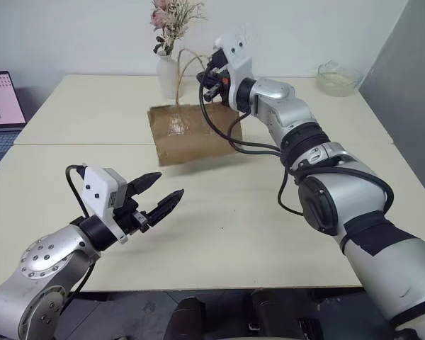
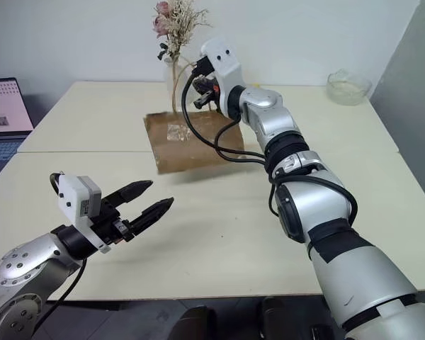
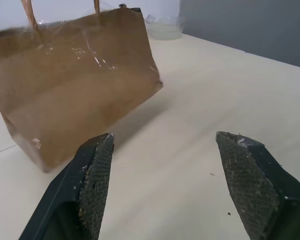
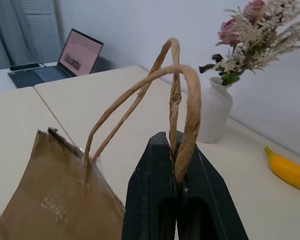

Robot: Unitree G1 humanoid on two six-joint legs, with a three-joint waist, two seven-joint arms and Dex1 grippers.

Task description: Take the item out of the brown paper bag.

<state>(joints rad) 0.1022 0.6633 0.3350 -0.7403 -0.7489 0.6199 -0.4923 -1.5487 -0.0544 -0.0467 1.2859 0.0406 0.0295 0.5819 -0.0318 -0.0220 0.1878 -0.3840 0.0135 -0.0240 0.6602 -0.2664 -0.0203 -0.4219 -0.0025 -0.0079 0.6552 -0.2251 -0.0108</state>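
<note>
The inside of the brown paper bag (image 1: 190, 133) cannot be seen, so whatever it holds is hidden. The bag's far side lies behind its near face, and its lower part is cut off in the right wrist view. The vase (image 1: 168, 74) on the far side is partly covered by the bag's handles (image 4: 182, 107). The laptop (image 1: 1, 106) at the far left is cut by the picture's edge. Only one end of the banana (image 4: 289, 170) shows. The contents of the glass bowl (image 1: 338, 78) at the far right are too small to tell.

On the cream table (image 1: 234, 234) stand a white vase (image 4: 214, 114) with dried flowers (image 4: 255, 22), a banana (image 4: 289, 170) near it, a glass bowl (image 1: 338, 78) at the far corner, and an open laptop (image 1: 1, 106) on another table.
</note>
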